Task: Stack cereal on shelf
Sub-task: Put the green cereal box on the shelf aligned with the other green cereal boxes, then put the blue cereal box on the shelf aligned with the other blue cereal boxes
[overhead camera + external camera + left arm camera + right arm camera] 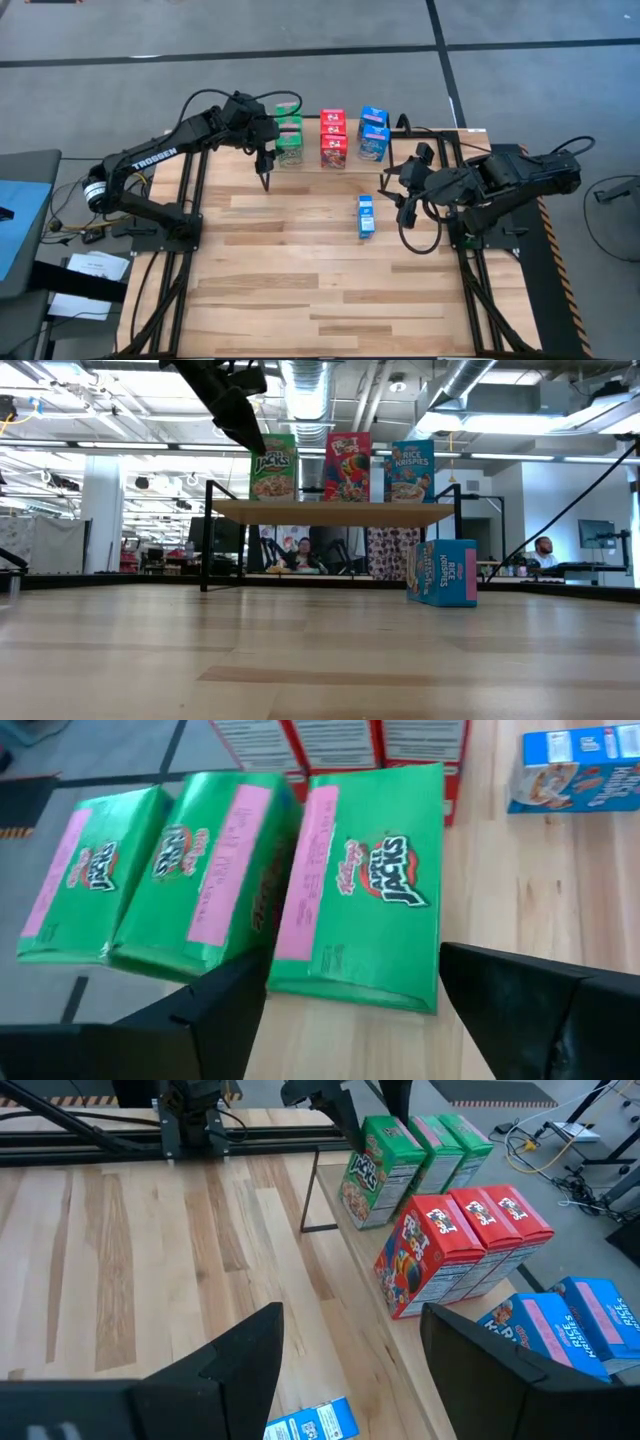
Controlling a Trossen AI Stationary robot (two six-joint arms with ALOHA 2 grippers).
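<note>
The shelf stands at the table's far side. On it are three green cereal boxes, three red ones and two blue ones, each colour in a row running front to back. Another blue box rests on the tabletop in front of the shelf's right part. My left gripper hovers open just in front of the nearest green box, one finger off each side, touching nothing. My right gripper hangs open and empty above the table, right of the loose blue box.
Black frame rails run along the table's left and right sides. The shelf's thin black legs stand on the tabletop. The near half of the wooden tabletop is bare. People and desks show in the room beyond.
</note>
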